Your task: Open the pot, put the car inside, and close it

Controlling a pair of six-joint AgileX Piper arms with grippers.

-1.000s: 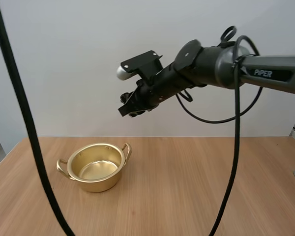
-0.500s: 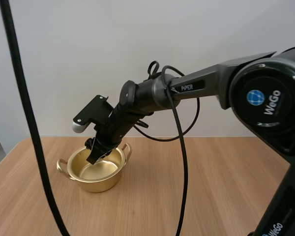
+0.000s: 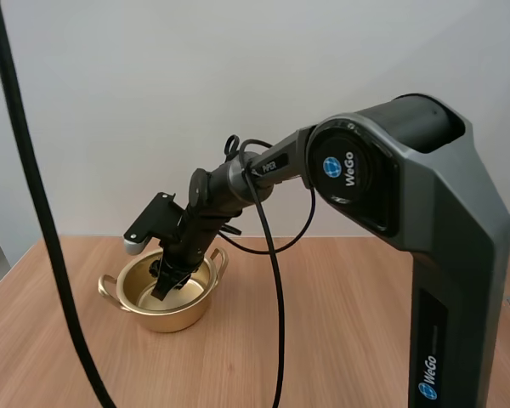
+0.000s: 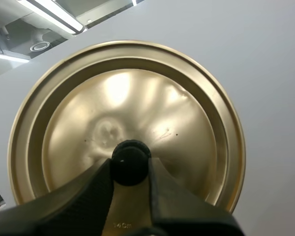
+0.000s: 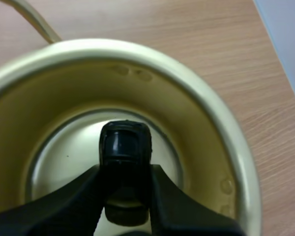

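- Inside the round golden metal pot [image 3: 177, 321], a small black car [image 5: 125, 141] is pinched in the right gripper [image 5: 125, 172].
- A round golden lid [image 4: 177, 113] is clamped in the left gripper [image 4: 130, 167].
- The pot could be tipped by a snagged rim.

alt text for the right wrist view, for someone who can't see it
The right claw pinches a small black car between its fingertips, holding it low inside an open gold pot. The pot stands on a wooden table.
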